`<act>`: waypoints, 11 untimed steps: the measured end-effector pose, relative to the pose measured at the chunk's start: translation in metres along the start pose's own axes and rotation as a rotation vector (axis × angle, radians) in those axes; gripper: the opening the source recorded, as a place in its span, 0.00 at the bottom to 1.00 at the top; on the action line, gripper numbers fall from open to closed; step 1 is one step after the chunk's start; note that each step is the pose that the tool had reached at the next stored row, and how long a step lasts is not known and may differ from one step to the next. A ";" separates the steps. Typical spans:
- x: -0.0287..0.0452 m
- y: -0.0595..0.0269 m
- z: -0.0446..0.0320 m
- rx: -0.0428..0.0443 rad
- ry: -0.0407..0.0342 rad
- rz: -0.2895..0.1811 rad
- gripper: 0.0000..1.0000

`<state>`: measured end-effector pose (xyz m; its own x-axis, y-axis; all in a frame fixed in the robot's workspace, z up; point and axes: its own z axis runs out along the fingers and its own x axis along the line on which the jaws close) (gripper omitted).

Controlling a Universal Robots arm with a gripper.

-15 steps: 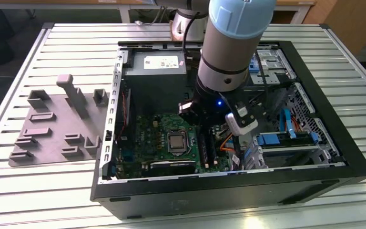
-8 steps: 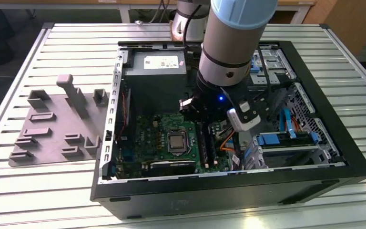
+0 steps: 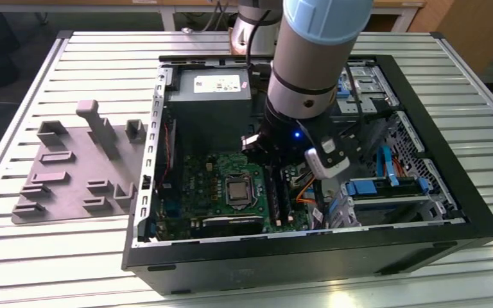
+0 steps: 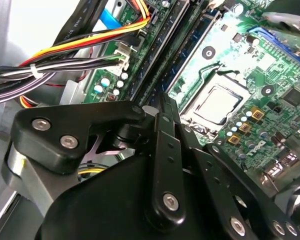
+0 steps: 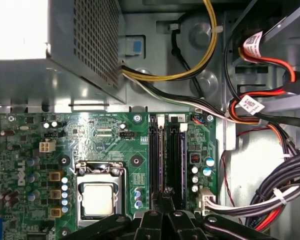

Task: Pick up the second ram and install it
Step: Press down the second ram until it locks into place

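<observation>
Pincer lowered over the memory slots

The pincer (image 5: 166, 196) is seen at lower centre, jaws shut; the second ram (image 5: 166, 150) stands between black slots (image 5: 153, 155), beside cable bundles (image 5: 270, 195).

Table (image 3: 75, 256): pale, ribbed metal slats running toward the exterior view's left and right, raised rail along each side.

Lying on it:
- Case (image 3: 315, 260): black, on its side, open face up. Takes the middle and the exterior view's right of the table; front edge near the table's near edge.
- Fixture plate (image 3: 71, 170): flat, grey, with small raised blocks and one taller post. Sits toward the exterior view's left, just beside the case; whether they touch cannot be told.
</observation>
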<state>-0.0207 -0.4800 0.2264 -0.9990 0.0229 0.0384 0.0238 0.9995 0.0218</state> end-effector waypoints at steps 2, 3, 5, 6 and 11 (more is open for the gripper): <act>-0.0001 -0.0001 0.0028 0.0000 0.0000 0.000 0.11; -0.0002 -0.0001 0.0041 0.0000 0.0000 0.000 0.11; -0.0002 -0.0003 0.0064 0.0012 0.0004 0.000 0.11; -0.0003 -0.0003 0.0075 0.0016 0.0005 0.000 0.11; -0.0005 -0.0003 0.0123 0.0012 0.0003 0.000 0.11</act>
<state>-0.0206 -0.4800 0.2141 -0.9990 0.0229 0.0388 0.0237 0.9995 0.0206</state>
